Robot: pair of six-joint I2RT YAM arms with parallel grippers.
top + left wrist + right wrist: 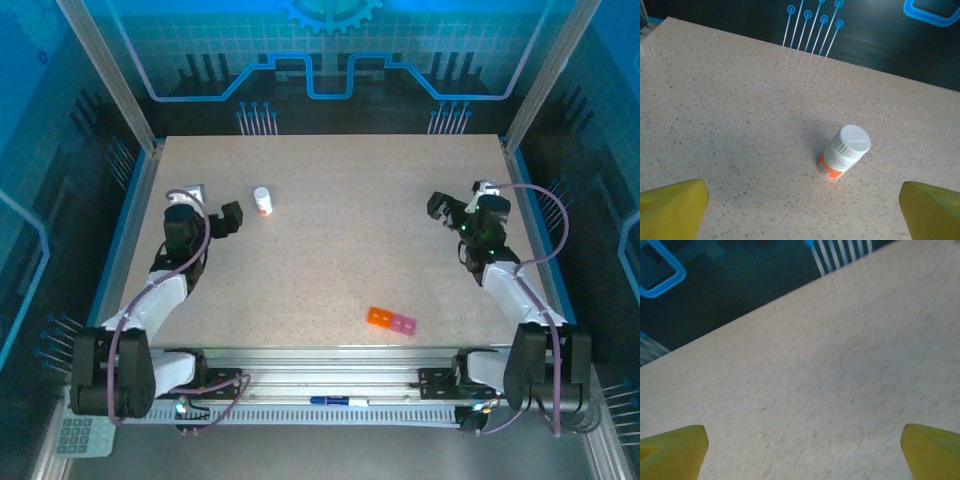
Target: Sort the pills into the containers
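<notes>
Item, opening step, nothing held: left gripper (232, 215) spread wide, white bottle (844, 151) upright just ahead of it; right gripper (440, 207) spread, empty, containers (391, 320) well behind it, toward its base; next move probably calls for grasping the bottle.

The table (340, 240) has a beige speckled top with a blue strip along its sides. Behind it stands a dark blue back wall (200, 40) printed with bright circuit lines and a gear motif (330, 10) — the light is cold and bluish. Aluminium posts (108, 75) frame the corners. A grey keypad (85, 437) lies at the near left.
</notes>
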